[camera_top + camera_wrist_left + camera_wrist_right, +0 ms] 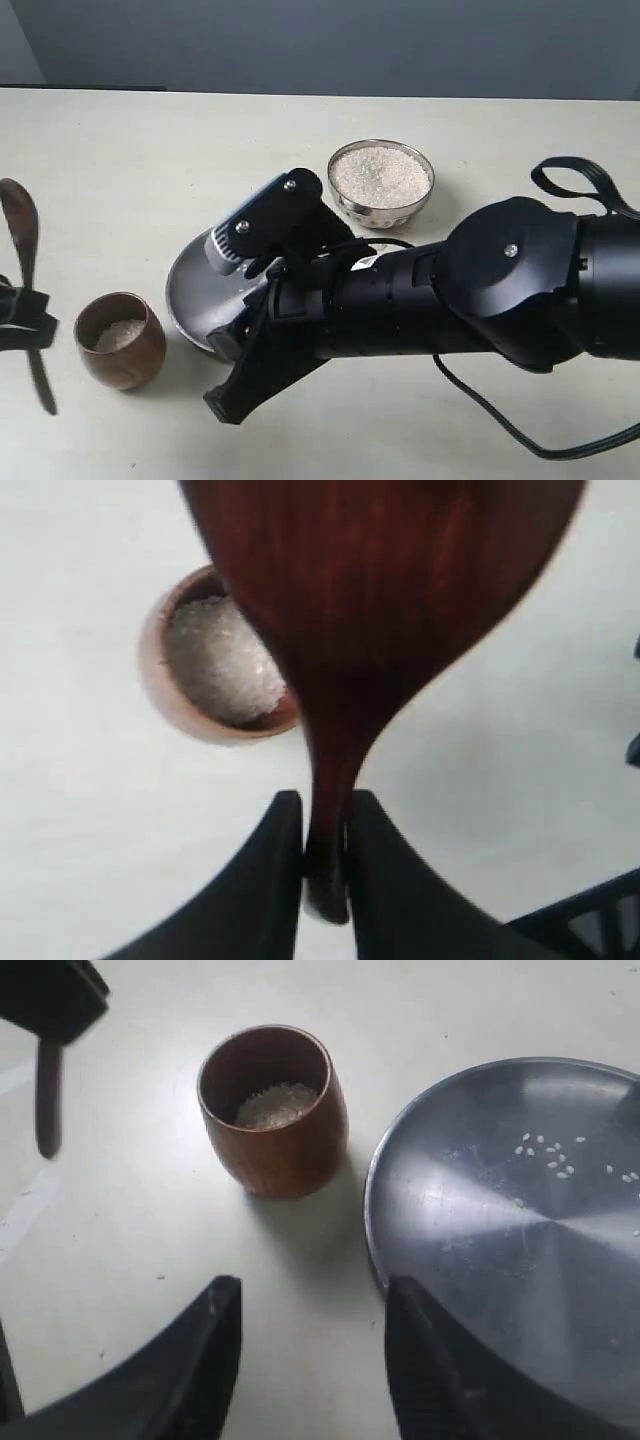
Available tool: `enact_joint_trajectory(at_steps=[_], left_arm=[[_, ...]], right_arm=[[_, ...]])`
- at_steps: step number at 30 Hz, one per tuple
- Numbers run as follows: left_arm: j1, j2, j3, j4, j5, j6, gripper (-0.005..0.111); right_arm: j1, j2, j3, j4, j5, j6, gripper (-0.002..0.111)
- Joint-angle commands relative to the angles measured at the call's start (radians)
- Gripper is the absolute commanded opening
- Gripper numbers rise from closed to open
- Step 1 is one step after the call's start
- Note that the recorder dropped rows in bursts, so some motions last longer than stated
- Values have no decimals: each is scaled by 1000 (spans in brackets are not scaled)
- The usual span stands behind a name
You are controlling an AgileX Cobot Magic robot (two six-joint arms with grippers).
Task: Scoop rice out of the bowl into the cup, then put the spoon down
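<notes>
My left gripper (22, 322) at the table's far left is shut on the thin handle of the dark wooden spoon (20, 225), which stands nearly upright; its head (380, 610) fills the left wrist view. Just right of it stands the brown wooden cup (120, 340), apart from the spoon, with some rice (275, 1105) in its bottom. The steel bowl (381, 182), heaped with rice (380, 172), sits behind the middle. My right gripper (312, 1305) is open and empty, well above the front edge of a plate, right of the cup (272, 1110).
A wide flat steel plate (195, 285) lies right of the cup, largely under my right arm, with several stray grains (548, 1152) on it. The bulky right arm (480, 285) spans the front right of the table, trailing a black cable (500, 425).
</notes>
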Motion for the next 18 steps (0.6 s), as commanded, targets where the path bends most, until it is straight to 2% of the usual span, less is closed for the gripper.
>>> enact_joint_trajectory(at_steps=[1,4,7,10,14,18], left_arm=[[-13,-31,-86,350,101,-179,0],[-22,11,-82,494,48,-229,0],[-21,111,-82,553,-36,-239,0],[-21,303,-82,545,-102,-239,0],[-21,468,-82,507,-137,-239,0],[-21,539,-82,457,-155,-239,0]], right_arm=[[3,-7,-2,8,-3,12,45],[3,-7,-2,10,27,37,45],[3,-7,-2,10,27,50,45],[3,-7,-2,7,25,50,45],[3,-7,-2,7,23,50,45],[3,-7,-2,7,23,50,45]])
